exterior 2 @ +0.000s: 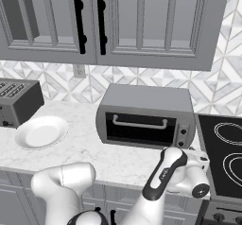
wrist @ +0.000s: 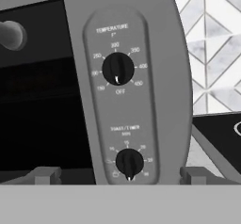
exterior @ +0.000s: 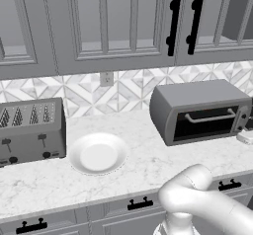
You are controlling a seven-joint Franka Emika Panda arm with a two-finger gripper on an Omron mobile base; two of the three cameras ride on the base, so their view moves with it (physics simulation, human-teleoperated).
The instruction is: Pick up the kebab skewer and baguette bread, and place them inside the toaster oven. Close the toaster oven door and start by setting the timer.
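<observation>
The toaster oven [exterior: 197, 100] [exterior 2: 146, 101] stands on the counter, its door [exterior 2: 137, 128] upright and shut, the silver handle [wrist: 9, 35] across the dark glass. The kebab skewer and baguette bread are hidden. My gripper [wrist: 123, 176] is open and close to the oven's knob panel [wrist: 136, 96]. One fingertip [wrist: 47, 175] sits left of the lower timer knob [wrist: 129, 162] and the other on its right, touching nothing. The temperature knob [wrist: 117, 68] is above it. From the right base view, my hand [exterior 2: 194, 165] hovers at the oven's front right corner.
A white plate [exterior: 98, 153] [exterior 2: 41, 132] lies left of the oven, and a slotted toaster [exterior: 30, 130] [exterior 2: 16, 101] stands beyond it. A black stovetop [exterior 2: 224, 153] borders the oven on the right. Wall cabinets [exterior: 123, 21] hang above.
</observation>
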